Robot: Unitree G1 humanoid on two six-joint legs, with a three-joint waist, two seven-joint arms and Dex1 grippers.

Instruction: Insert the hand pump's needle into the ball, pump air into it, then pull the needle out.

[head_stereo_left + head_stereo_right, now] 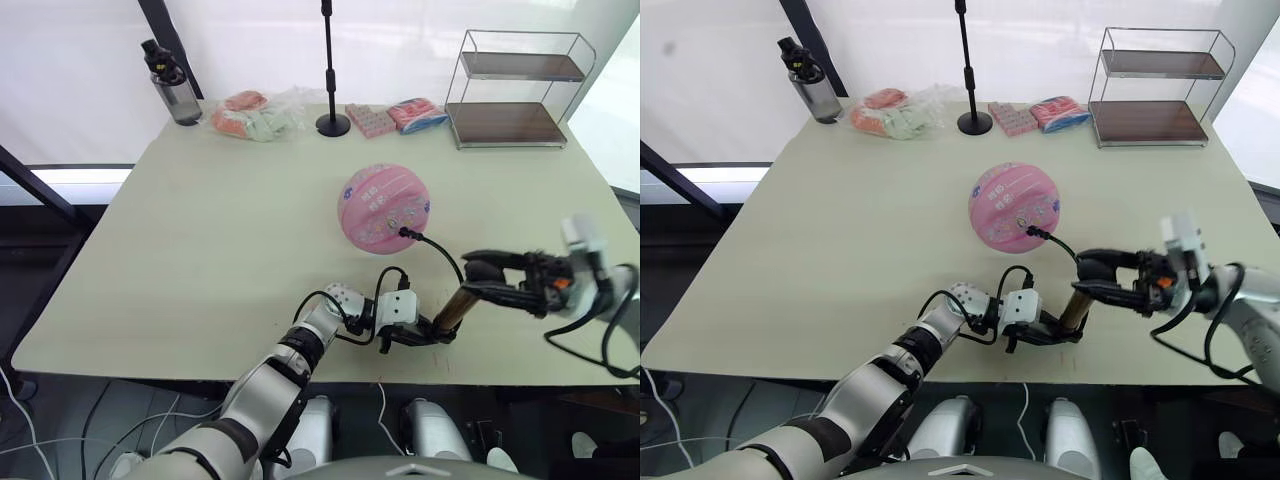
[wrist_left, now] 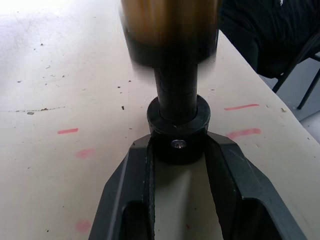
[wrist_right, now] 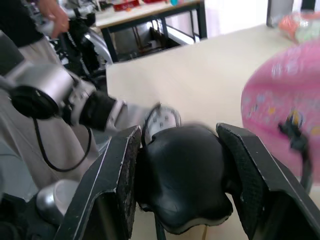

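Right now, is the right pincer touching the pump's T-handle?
Touching: the right wrist view shows both fingers of the right pincer pressed against the black T-handle.

One ball (image 1: pixel 384 208) — one hand pump (image 1: pixel 452 310)

**Background items on the pale table**

A pale table (image 1: pixel 200 250) carries several items along its far edge. At the far left stands a dark water bottle (image 1: pixel 172 85). Beside it lies a clear plastic bag (image 1: pixel 258 115) of pink and pale green items. A black stand (image 1: pixel 332 70) rises from a round base. Next come a pink packet (image 1: pixel 368 120) and a pink-and-blue packet (image 1: pixel 418 114), then a two-tier wire shelf (image 1: pixel 515 90) with wooden boards.
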